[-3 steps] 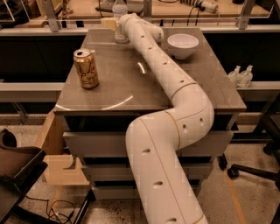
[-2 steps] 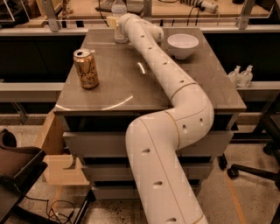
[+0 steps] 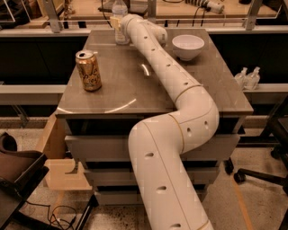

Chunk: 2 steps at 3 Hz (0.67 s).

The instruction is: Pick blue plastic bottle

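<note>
On the far left, at 8 o'clock of the scene, a dark chair (image 3: 20,173) stands on the floor, and just right of it there is a light brown box (image 3: 58,167) beside the table (image 3: 118,87). On the table top, at about 9 o'clock, a gold can (image 3: 88,71) stands upright near the left edge.

The blue plastic bottle (image 3: 119,12) is at about 11 o'clock of the table top, at the far edge and well apart from the can. It is slim and clear, with a whitish label on its lower body, and it looks taller than the can. It stands upright: its long axis is vertical and its neck points to 12 o'clock, up to the top border of the view.

The gripper (image 3: 116,24) is right at the bottle, at the height of the label, and it comes from the bottle's right side. I cannot tell if it is released, clenched or grasping the bottle. The cream arm (image 3: 164,69) goes from there across the table toward 5 o'clock and bends down in front of the table.

At about 1 o'clock of the table top a white bowl (image 3: 188,46) sits, just right of the arm. Beyond the right edge, at 3 o'clock, two small pump bottles (image 3: 248,78) stand side by side.
</note>
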Each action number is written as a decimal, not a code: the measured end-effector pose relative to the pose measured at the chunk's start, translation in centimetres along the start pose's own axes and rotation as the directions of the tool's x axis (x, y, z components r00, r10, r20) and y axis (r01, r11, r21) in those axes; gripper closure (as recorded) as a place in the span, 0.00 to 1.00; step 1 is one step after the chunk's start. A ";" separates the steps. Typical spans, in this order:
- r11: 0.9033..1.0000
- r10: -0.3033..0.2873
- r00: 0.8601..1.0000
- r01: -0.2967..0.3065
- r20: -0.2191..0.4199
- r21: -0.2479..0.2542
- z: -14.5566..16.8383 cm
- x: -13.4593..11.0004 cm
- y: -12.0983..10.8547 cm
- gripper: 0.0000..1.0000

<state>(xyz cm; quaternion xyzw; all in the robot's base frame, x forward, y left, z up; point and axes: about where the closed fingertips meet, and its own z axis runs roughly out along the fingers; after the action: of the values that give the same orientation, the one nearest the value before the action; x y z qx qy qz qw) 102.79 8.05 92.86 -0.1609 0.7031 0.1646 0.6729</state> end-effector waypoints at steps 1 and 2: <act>1.000 0.000 1.000 0.000 -0.001 -0.002 0.1 0.1 0.1 1.00; 1.000 0.000 1.000 0.000 -0.002 -0.002 0.1 0.1 0.1 1.00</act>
<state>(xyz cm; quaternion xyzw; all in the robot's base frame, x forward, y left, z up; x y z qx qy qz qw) 102.79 8.20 92.75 -0.1616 0.7035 0.1652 0.6721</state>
